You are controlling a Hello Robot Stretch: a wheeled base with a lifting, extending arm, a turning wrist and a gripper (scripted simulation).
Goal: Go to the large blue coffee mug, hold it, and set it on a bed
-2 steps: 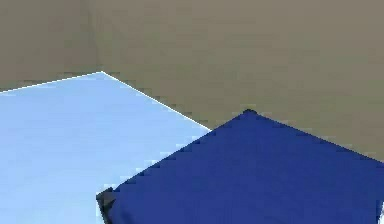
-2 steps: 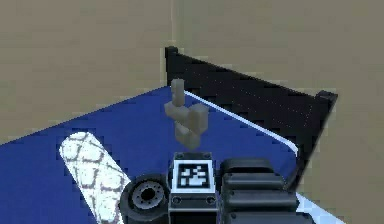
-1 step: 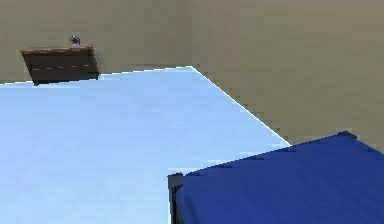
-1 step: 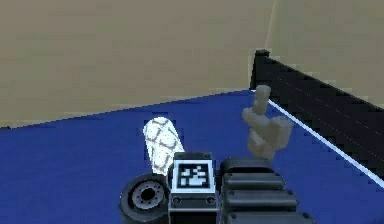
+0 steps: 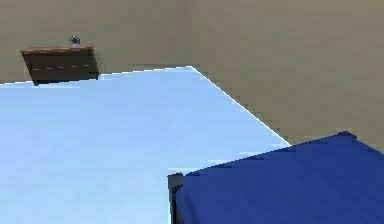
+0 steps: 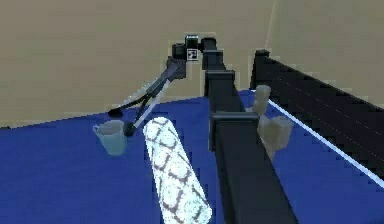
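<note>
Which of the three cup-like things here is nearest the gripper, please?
The pale mug left of the arm: the gripper ends just above it in the picture. The other two cups stand right of the arm.

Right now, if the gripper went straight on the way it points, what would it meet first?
Probably the mug on the blue bed, just beyond the gripper; depth is unclear, so perhaps the bed beside it.

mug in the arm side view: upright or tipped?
Upright. The mug has its open rim on top, its base at the bottom, and its handle out to the side.
</note>
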